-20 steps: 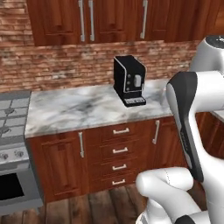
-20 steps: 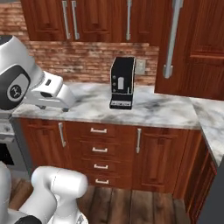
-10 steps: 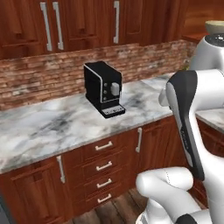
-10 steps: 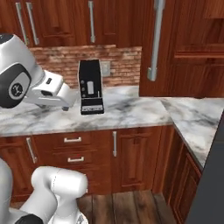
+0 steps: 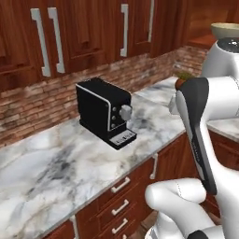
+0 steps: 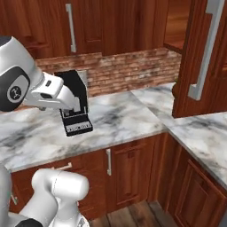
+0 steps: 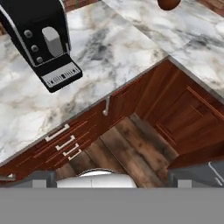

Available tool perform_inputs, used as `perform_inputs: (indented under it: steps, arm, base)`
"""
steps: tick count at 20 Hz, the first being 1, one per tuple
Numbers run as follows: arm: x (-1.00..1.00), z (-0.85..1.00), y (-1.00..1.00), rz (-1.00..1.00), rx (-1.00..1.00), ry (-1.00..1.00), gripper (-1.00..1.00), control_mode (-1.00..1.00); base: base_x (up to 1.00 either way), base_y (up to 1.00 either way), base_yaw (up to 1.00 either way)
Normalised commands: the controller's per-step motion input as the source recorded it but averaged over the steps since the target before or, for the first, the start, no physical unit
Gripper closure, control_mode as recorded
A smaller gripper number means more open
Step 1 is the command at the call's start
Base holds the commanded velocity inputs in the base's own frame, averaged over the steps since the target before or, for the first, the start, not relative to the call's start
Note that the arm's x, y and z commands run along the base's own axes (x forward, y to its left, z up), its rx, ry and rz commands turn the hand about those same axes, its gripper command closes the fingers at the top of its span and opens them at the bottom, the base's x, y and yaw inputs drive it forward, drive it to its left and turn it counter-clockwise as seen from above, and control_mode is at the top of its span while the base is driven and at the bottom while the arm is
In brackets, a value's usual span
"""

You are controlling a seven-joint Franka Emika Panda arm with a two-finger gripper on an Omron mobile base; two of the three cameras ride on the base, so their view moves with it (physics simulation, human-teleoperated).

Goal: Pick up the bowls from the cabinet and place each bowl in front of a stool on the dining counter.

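A bowl (image 5: 223, 30) with a pale rim stands on the shelf of the open red-brown cabinet (image 5: 203, 40), at the far upper right above my arm's joint. In the right base view, the same cabinet's tall door (image 6: 200, 62) hangs open at the right, with its shelf board (image 6: 175, 45) behind it. My gripper (image 6: 71, 105) hangs over the marble worktop in front of a black coffee machine, far from the cabinet. The hand view looks down at the worktop's corner and the floor, and the gripper (image 7: 116, 176) is open with nothing between its fingertips (image 7: 40, 177). The stools and the dining counter are out of view.
A black coffee machine (image 5: 104, 111) stands on the marble worktop (image 5: 51, 172) against the brick wall. A terracotta plant pot (image 5: 183, 82) sits in the worktop's corner below the cabinet. Drawer units with silver handles (image 7: 65, 142) run under the worktop, above wooden floor (image 7: 131, 151).
The whole picture has shifted: the base has moved, so the coffee machine slides left and the corner with the open cabinet comes into view. The gripper stays open.
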Motion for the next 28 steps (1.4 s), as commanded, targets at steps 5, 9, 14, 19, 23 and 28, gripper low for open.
perform_inputs:
  steps: [5, 9, 14, 19, 23, 28]
  arm:
    - [0.0, 0.0, 0.0, 0.0, 0.0, 0.0, -1.0, 1.0]
    - [0.0, 0.0, 0.0, 0.0, 0.0, 0.0, -1.0, 1.0]
    - [0.0, 0.0, 0.0, 0.0, 0.0, 0.0, -1.0, 1.0]
    - [0.0, 0.0, 0.0, 0.0, 0.0, 0.0, -1.0, 1.0]
    - [0.0, 0.0, 0.0, 0.0, 0.0, 0.0, -1.0, 1.0]
    - [0.0, 0.0, 0.0, 0.0, 0.0, 0.0, -1.0, 1.0]
  base:
    - [0.0, -0.1, -0.47]
    - [0.07, 0.17, -0.5]
    - [0.6, 0.37, -0.62]
    - [0.22, 0.16, -0.57]
    - [0.24, 0.22, -0.41]
    - [0.52, 0.22, -0.13]
